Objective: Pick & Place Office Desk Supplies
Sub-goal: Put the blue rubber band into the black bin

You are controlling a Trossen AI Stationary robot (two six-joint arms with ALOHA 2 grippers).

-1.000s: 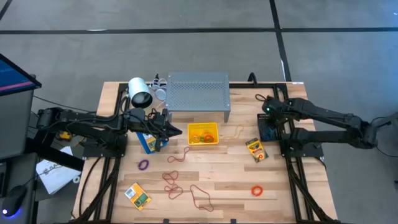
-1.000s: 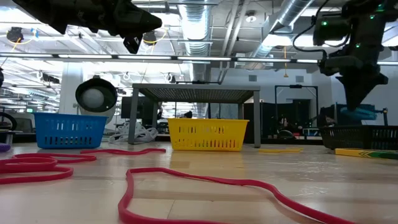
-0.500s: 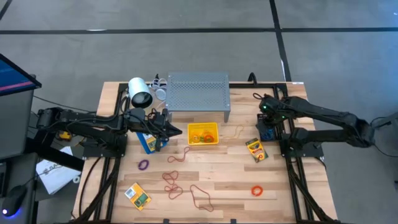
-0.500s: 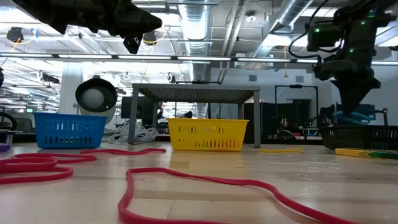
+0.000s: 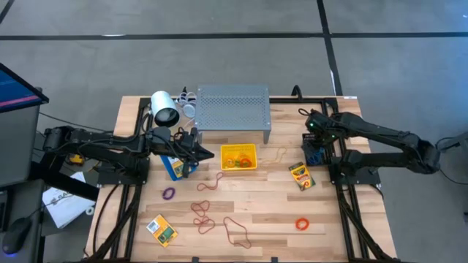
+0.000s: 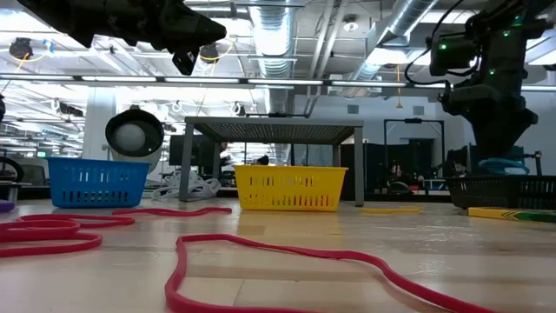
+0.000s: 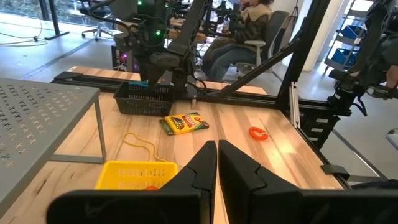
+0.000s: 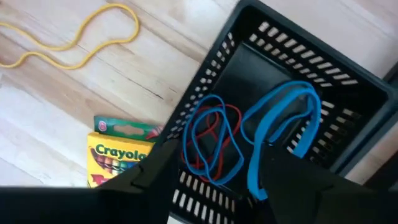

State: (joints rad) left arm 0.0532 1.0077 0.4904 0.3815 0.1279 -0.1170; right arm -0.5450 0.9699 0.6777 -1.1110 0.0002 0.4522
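Note:
My right gripper (image 8: pixel 217 180) hangs open, pointing down over the black bin (image 8: pixel 205 81) at the table's right edge. A blue rubber band (image 8: pixel 280 130) and a red one (image 8: pixel 231 118) lie on the bin's floor below the fingers. One crayon box (image 5: pixel 300 175) lies flat beside the bin, and another (image 5: pixel 162 229) lies near the front left. More rubber bands (image 5: pixel 203 215) are strewn over the wood. My left gripper (image 5: pixel 208 153) hovers shut and empty between the blue bin (image 5: pixel 175 166) and the yellow bin (image 5: pixel 240 157).
A grey perforated shelf (image 5: pixel 232 108) stands at the far middle, with a white cylinder (image 5: pixel 164 109) to its left. An orange band (image 5: pixel 302 223) and a purple one (image 5: pixel 169 193) lie toward the near side. People sit beyond the table's right edge.
My right gripper has opened over the black bin. The blue rubber band that hung from its shut fingertips still clings to the opened fingers.

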